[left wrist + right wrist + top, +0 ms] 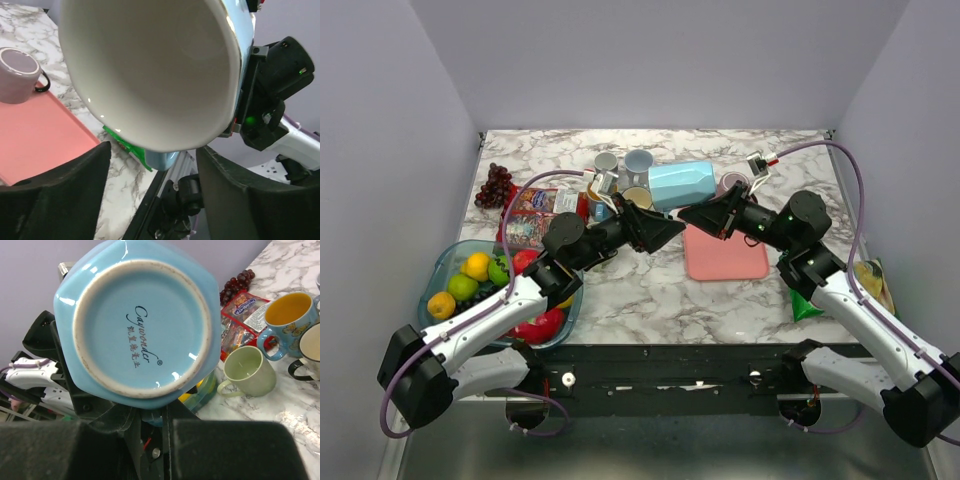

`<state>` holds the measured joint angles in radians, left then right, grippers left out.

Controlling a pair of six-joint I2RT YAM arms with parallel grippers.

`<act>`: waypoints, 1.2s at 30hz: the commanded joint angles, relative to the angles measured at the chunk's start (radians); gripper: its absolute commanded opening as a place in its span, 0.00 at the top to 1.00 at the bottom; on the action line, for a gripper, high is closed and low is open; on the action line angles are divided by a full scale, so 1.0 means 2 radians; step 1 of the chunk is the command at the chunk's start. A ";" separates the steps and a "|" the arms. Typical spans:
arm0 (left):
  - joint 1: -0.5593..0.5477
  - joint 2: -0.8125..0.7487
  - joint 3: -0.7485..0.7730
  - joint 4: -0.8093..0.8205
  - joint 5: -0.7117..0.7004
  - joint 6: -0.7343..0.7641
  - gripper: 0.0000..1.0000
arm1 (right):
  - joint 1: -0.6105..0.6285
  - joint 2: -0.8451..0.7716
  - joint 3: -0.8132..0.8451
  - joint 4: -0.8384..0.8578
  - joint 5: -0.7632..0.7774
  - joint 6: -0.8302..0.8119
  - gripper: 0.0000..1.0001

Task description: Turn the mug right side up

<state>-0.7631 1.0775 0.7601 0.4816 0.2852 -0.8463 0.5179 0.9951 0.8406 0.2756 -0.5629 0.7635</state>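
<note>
Mug (680,183), light blue and six-sided, is held on its side in the air over the far edge of the pink tray (725,260). It is pinched by the narrowly closed right gripper (698,216). The left gripper (665,232) is spread wide at its handle.

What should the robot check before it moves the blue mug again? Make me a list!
1. Right jaws gripping the light blue hexagonal ceramic mug: ok, shut on its handle.
2. Mug off the marble table: ok, it is in the air.
3. Left jaws on the mug: not ok, they stand open either side of its handle, not touching.
4. Mug right side up: not ok, it lies sideways, mouth toward the left jaws.
5. Free landing spot on the flat pink tray: ok, its near part is bare.
6. Grip firm enough to turn: cannot tell.
</note>
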 commanded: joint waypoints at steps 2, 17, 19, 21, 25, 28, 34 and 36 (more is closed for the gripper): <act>-0.006 -0.010 -0.003 0.036 -0.031 0.005 0.46 | 0.010 -0.006 0.023 0.073 0.010 0.015 0.99; -0.007 -0.011 -0.007 0.065 -0.028 0.001 0.67 | 0.019 0.012 0.018 0.108 -0.020 0.051 0.99; -0.007 -0.010 -0.006 0.068 -0.029 0.001 0.64 | 0.022 0.013 0.015 0.115 -0.024 0.058 0.99; -0.007 -0.007 -0.007 0.077 -0.028 0.000 0.64 | 0.026 0.016 0.014 0.118 -0.027 0.065 0.99; -0.007 -0.004 -0.007 0.087 -0.027 -0.004 0.64 | 0.032 0.020 0.011 0.121 -0.029 0.073 0.99; -0.007 -0.004 -0.011 0.099 -0.028 -0.006 0.67 | 0.034 0.022 0.009 0.124 -0.031 0.080 0.99; -0.007 -0.004 -0.013 0.109 -0.035 0.000 1.00 | 0.036 0.025 0.008 0.116 -0.037 0.082 0.99; -0.007 -0.009 -0.013 0.101 -0.044 0.003 1.00 | 0.036 0.026 0.015 0.088 -0.028 0.070 0.99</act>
<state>-0.7715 1.0622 0.7380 0.6487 0.2314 -0.8829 0.5476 1.0443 0.8406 0.4461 -0.5613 0.8890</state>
